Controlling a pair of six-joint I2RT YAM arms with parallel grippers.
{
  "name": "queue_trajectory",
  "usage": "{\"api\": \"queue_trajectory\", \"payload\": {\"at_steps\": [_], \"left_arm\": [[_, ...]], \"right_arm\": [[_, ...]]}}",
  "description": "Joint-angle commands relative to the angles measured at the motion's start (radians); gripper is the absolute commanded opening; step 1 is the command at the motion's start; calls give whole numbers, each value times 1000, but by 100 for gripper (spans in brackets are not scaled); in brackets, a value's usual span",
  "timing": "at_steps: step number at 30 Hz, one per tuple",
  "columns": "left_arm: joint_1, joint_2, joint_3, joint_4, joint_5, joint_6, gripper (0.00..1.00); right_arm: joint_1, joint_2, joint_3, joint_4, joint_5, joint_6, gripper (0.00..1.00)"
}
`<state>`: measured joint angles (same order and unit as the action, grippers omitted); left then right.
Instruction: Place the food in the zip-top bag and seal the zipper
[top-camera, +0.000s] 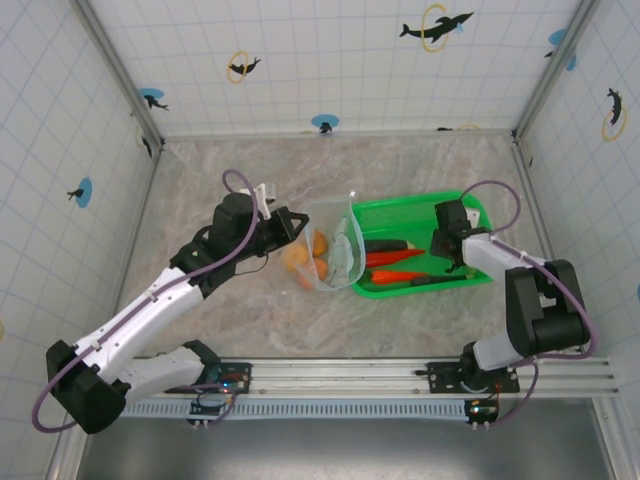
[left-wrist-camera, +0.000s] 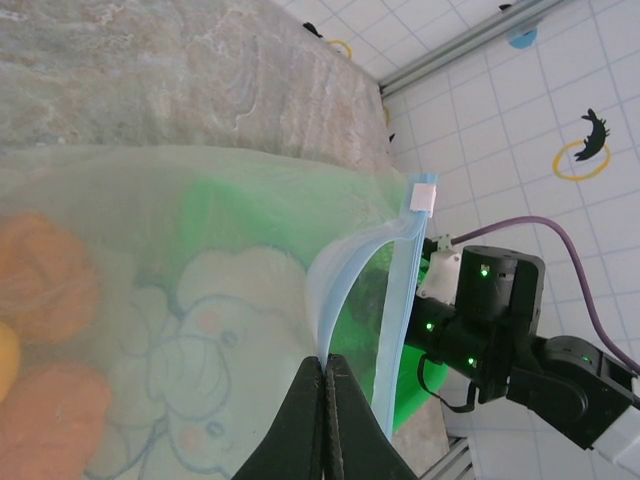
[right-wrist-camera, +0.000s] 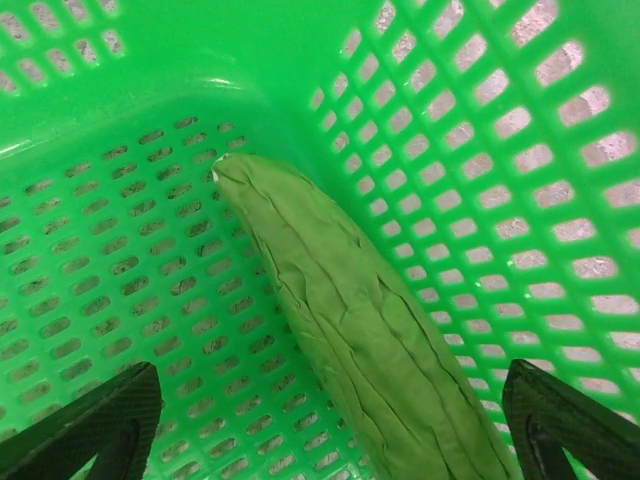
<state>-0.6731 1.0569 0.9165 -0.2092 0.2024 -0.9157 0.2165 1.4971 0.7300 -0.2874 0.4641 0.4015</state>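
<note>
Marbled table (top-camera: 400, 160), green basket (top-camera: 400, 205) and zip-top bag (top-camera: 335, 235) on it.

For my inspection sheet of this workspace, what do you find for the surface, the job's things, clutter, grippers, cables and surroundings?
Surface: marble-pattern table, carrying the bag and a basket.
Job's things: zip-top bag open at the mouth, zipper unsealed, orange pieces inside. The carrots, dark long piece and cucumber lie in the green basket.
Clutter: nothing seen.
Grippers: left gripper shut on the bag's mouth edge; right gripper open, low over the cucumber.
Cables: one purple cable loops above each arm, apart from the bag and the food.
Surroundings: tiled walls with dolphin stickers.
</note>
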Motion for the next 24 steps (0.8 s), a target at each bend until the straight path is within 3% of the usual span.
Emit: {"api": "queue_trajectory", "payload": {"at_steps": [1, 8, 15, 24], "left_arm": [[1, 8, -7, 37, 24, 14, 0], [1, 10, 2, 27, 22, 14, 0], [1, 13, 10, 22, 19, 14, 0], [1, 21, 26, 21, 21, 7, 0]], "right_arm": [[-28, 50, -14, 42, -34, 14, 85], [-37, 81, 3, 86, -163, 31, 57], [1, 59, 41, 67, -102, 9, 22], [47, -75, 46, 53, -50, 11, 22]]}}
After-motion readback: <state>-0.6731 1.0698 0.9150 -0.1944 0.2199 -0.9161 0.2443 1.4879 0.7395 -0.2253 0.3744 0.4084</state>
